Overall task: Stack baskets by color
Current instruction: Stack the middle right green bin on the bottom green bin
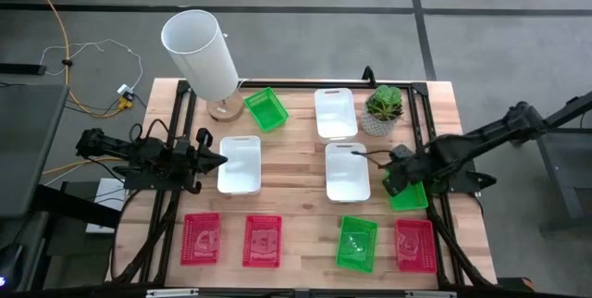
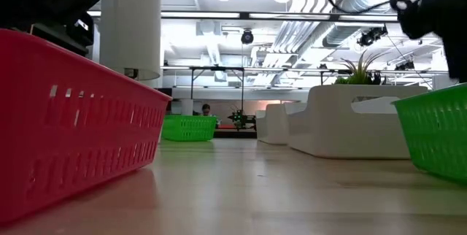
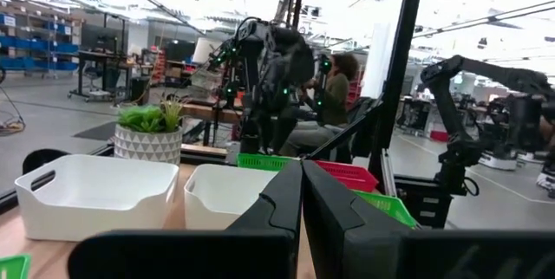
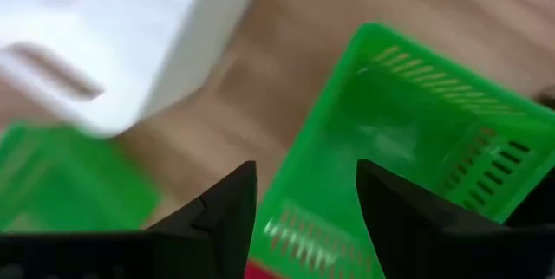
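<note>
Beyond the table lies an open workshop with ceiling ducts, shelving and other robot rigs; a seated person shows far off in the left wrist view. Pale wooden planks make up the tabletop, framed by black rails, with a tall white cylinder and a small potted plant at its far side.

Nine baskets are spread out, none stacked yet. Three red ones sit along the near edge, two at near left and one at near right. White ones lie mid-left, mid-right and far centre. One green basket rests by the cylinder, a second near the front, and a third lies partly under the right gripper.

That gripper's fingers stand apart and grasp nothing; its wrist view looks down on the third green basket. The step in hand looks like picking a green basket. To do it well, centre one finger inside a short wall and one outside, descend squarely, then close firmly so the mesh does not tip.

The left gripper waits clenched and empty, just beside the mid-left white basket.
</note>
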You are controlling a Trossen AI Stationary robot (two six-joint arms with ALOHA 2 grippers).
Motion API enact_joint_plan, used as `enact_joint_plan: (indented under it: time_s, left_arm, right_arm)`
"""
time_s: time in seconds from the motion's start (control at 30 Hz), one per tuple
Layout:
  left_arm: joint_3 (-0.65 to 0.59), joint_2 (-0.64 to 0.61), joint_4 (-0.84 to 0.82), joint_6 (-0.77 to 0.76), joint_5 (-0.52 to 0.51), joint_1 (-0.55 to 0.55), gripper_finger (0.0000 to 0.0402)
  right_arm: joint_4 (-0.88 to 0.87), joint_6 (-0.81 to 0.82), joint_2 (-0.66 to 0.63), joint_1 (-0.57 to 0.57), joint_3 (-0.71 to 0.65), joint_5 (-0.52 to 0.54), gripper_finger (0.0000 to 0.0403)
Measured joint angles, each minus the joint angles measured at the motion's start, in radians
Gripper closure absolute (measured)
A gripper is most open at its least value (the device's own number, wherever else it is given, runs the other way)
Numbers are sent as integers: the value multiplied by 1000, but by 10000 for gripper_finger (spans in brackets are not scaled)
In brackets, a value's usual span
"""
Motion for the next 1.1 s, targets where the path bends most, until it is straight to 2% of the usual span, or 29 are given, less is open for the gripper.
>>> enact_joint_plan:
  time_s: [0.2,0.7,0.87,1.03,1.1]
  left_arm:
    - [0,0,-3,-2,0,0,401]
    - [0,0,-29,-79,5,0,401]
    - [0,0,-18,-81,-1,0,401]
    - [0,1,8,-93,-14,0,401]
    - [0,11,50,-96,-28,0,401]
  right_arm:
    - [62,75,101,17,-44,97,217]
    - [96,47,310,17,-47,117,228]
    - [105,0,348,18,-47,122,281]
    - [115,-53,339,18,-47,132,381]
    - [116,-65,326,18,-45,148,391]
